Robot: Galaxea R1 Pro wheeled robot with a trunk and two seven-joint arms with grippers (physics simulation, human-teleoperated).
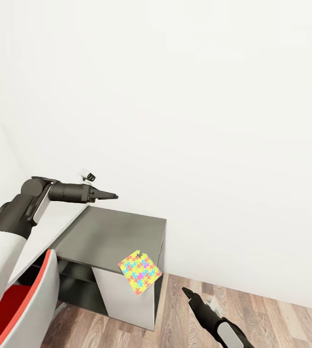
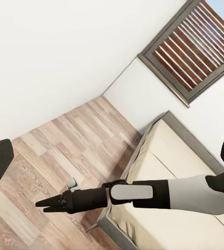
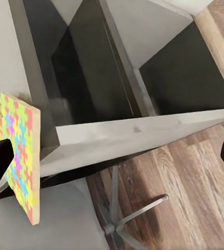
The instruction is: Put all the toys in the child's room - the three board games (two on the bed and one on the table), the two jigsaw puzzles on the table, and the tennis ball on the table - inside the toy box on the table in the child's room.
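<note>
White wall (image 1: pixel 199 96) is in front of us, with wood floor (image 1: pixel 272 319) below it.

Our left gripper (image 1: pixel 112 195) is up in the air over the back of the dark grey desk (image 1: pixel 107 232). Its fingers are wide apart, so it is open, and it holds nothing. Behind it the dark arm (image 1: pixel 30 203) bends back to our white shoulder.

Our right gripper (image 1: pixel 186 291) is low, over the floor, just beside the front corner of the desk. In the right wrist view its fingers are wide apart and hold nothing. The left wrist view sees that same gripper (image 2: pixel 41 204) from far off, and there it looks open too. Beyond it in that view is the bed (image 2: pixel 169 172), and a window with brown slats (image 2: pixel 193 49).

One puzzle (image 1: pixel 140 272) hangs off the front corner of the desk. It is tilted, partly past the edge, and it is near the right gripper but not touching it. In the right wrist view the puzzle (image 3: pixel 21 156) shows on edge, leaning by the desk's side. That view also shows a chair's metal legs (image 3: pixel 127 219) on the floor.

A red and grey chair (image 1: pixel 25 299) is at our left, by the white table (image 1: pixel 49 232).
</note>
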